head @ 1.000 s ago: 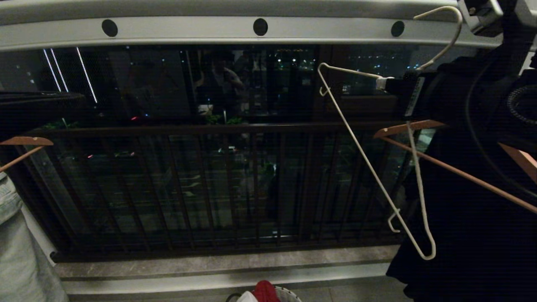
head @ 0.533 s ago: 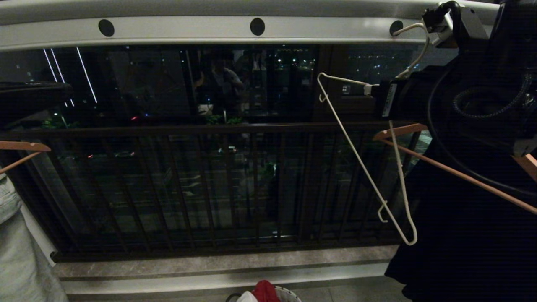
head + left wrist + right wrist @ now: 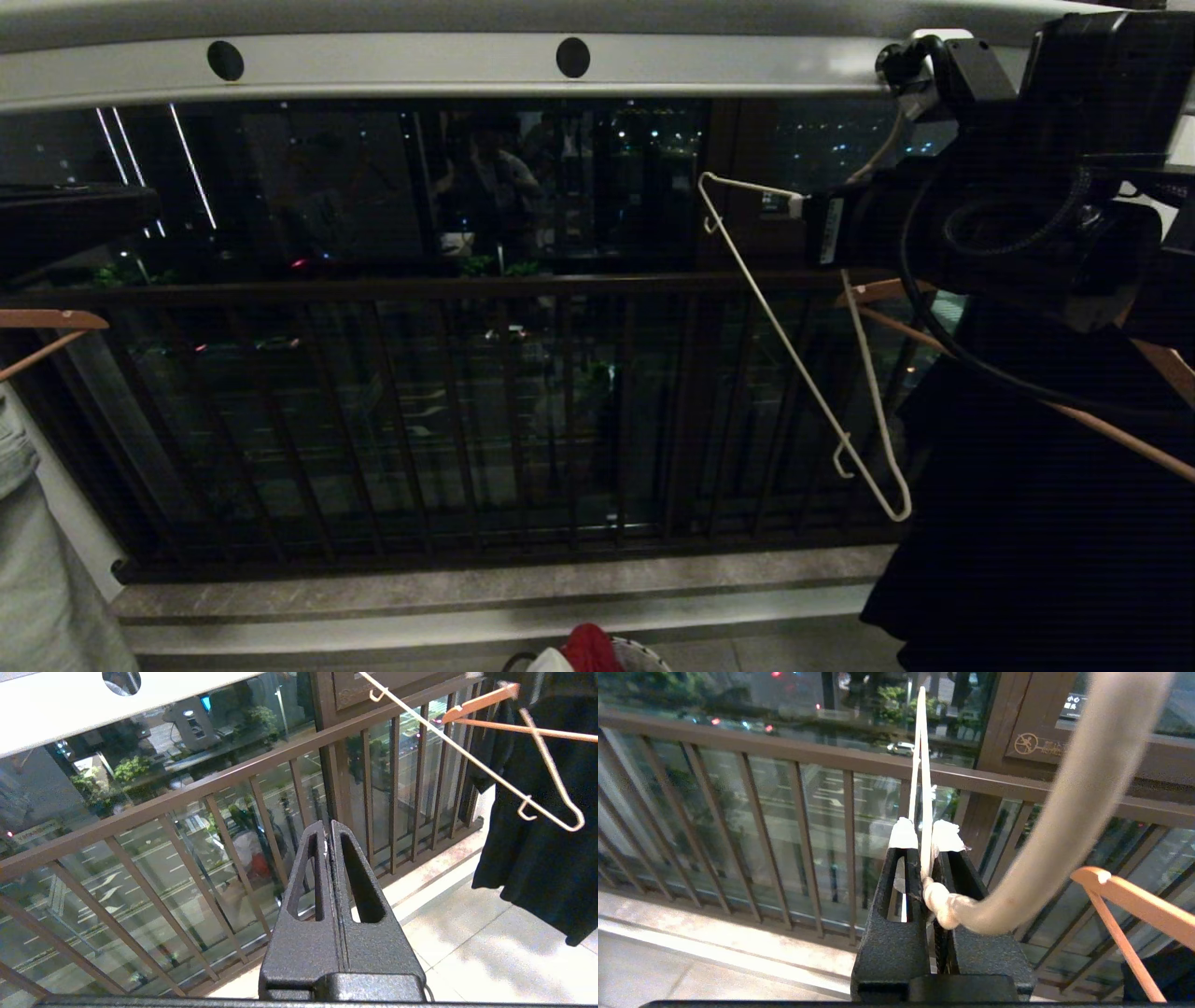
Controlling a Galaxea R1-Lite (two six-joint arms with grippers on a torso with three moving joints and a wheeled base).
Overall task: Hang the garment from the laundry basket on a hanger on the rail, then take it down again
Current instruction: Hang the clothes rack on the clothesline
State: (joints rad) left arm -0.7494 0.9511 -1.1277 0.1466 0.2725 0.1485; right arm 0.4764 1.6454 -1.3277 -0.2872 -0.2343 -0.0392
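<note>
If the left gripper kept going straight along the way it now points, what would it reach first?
Most likely the dark balcony railing: the left gripper, shut and empty, points at its upright bars with nothing visible between. Depth is hard to judge from the wrist view.

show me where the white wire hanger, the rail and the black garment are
white wire hanger (image 3: 794,355): head view, on its long straight bar.
rail (image 3: 392,67): head view, on its flat face between two holes.
black garment (image 3: 528,868): left wrist view, on the hanging cloth.

Rail (image 3: 467,65) is smooth pale metal; hanger (image 3: 794,350) thin white-coated wire; right gripper (image 3: 924,858) rough matt black.
</note>
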